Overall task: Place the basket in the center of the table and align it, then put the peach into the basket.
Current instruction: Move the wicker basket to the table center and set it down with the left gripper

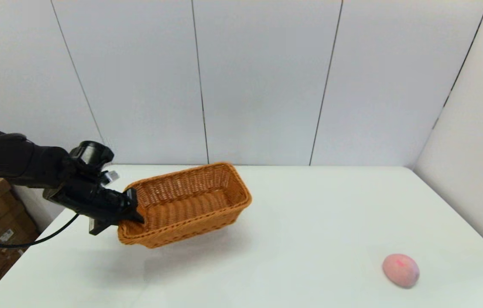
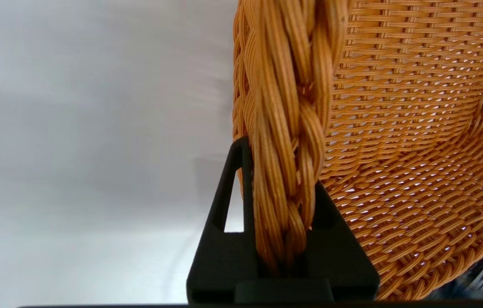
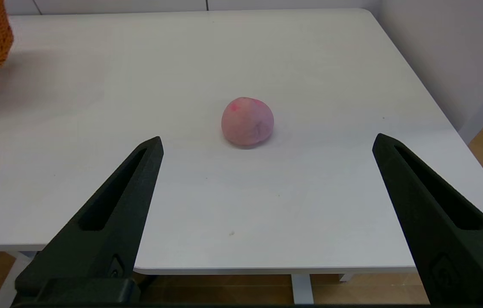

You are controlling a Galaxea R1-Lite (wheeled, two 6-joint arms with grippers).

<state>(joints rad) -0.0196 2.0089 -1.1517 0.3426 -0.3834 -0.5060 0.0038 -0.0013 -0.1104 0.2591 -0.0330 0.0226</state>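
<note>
Basket [image 1: 190,201] empty, lifted, peach [image 1: 401,270] on table [image 1: 301,239]

The left arm reaches in from the robot's left, forearm roughly level, wrist angled down and inward. Its left tool [image 1: 136,214] is clamped, one black finger [image 2: 224,205] on each side of what it holds. The right tool [image 3: 267,143] hangs low and back, out of the head view, fingers spread wide apart.

White bench [image 1: 293,239] before me. Peach [image 1: 401,270] rests directly on it, near my right front corner.
</note>
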